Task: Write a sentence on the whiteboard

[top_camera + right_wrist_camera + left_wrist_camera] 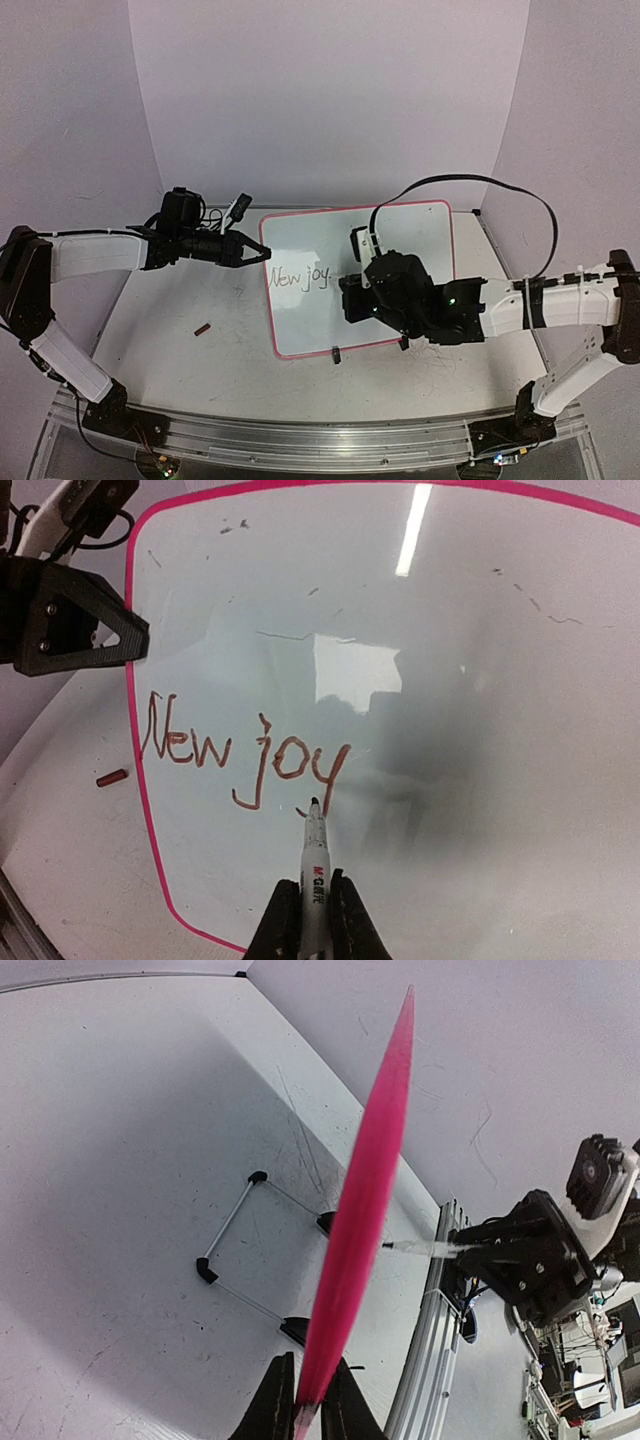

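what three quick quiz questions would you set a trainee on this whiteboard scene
1. True or false: the left gripper is shut on the pink rim of the whiteboard.
2. The marker in the right gripper has its tip: A) down at the board beside the last letter, B) lifted well clear of the board, C) pointing at the ceiling.
3. Fill in: the sentence so far reads ____.
Key: 1 true; 2 A; 3 New joy
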You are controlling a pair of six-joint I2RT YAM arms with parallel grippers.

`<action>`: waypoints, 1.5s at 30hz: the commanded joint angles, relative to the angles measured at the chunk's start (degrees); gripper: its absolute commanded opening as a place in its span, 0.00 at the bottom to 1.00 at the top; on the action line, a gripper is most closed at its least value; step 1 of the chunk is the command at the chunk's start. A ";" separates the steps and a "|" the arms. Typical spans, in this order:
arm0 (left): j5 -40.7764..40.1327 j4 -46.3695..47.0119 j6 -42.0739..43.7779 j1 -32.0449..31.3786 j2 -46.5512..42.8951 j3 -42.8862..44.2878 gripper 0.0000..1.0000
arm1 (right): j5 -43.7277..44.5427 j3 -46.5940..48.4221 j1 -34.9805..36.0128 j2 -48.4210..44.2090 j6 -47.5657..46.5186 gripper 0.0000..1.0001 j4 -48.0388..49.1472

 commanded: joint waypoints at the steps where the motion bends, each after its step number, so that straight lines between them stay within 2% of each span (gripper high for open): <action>1: 1.49 0.82 0.46 -0.84 -0.45 0.50 0.09 | 0.92 1.19 -1.57 -1.18 -0.52 0.00 2.53; 45: 1.77 0.62 0.50 -1.01 -0.36 0.47 0.09 | 3.38 3.84 -1.72 3.63 -0.97 0.00 2.91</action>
